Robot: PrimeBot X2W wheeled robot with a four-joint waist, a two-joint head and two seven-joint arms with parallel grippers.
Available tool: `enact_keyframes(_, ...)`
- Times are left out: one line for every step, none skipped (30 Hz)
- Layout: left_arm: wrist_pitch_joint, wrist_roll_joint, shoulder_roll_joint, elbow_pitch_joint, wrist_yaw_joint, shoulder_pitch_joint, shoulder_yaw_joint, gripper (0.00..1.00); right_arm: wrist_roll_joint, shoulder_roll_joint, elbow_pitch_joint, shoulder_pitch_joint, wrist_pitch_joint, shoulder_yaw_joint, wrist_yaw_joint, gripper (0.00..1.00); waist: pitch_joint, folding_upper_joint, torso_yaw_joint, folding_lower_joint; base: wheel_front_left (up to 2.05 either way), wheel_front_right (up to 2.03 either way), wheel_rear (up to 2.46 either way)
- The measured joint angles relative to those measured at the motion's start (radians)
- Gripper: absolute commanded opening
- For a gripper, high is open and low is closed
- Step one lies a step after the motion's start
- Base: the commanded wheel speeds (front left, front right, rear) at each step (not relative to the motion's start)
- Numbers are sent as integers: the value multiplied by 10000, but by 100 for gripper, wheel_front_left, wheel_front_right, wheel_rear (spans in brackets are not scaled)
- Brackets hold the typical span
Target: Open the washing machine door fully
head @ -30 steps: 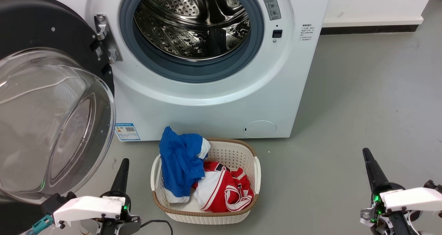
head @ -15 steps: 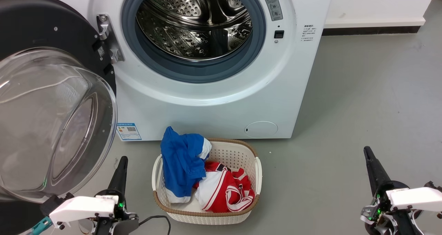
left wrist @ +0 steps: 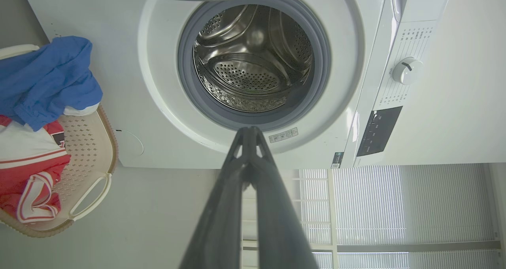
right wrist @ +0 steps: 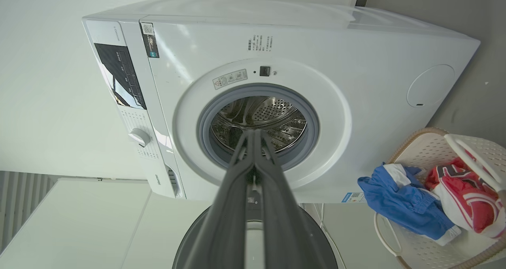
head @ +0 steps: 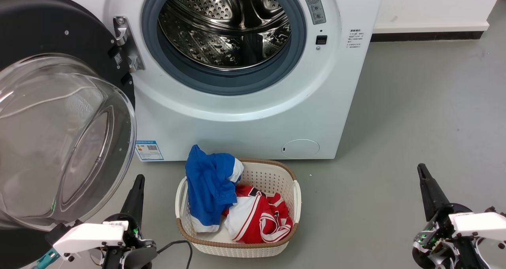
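At machine's left edge, door swung wide on hinge, drum exposed. Left gripper and right gripper clenched, empty, well above floor, clear of door. Opening step judged complete; next: verify full swing, nudge if short.

A white laundry basket with a tan woven rim stands on the grey floor. A blue garment is draped over the basket's rear left rim, and a red and white garment lies inside just beside it, the two touching. Along the far wall runs a white ledge above a dark baseboard, and a black cable curls from the left arm near the basket's front left corner.
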Motion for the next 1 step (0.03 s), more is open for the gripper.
enact_keyframes(12, -73, -4, 0, -4, -11, 8, 0, 77, 0, 2, 0, 31, -12, 0, 0, -2, 0, 4, 0, 0, 0, 0)
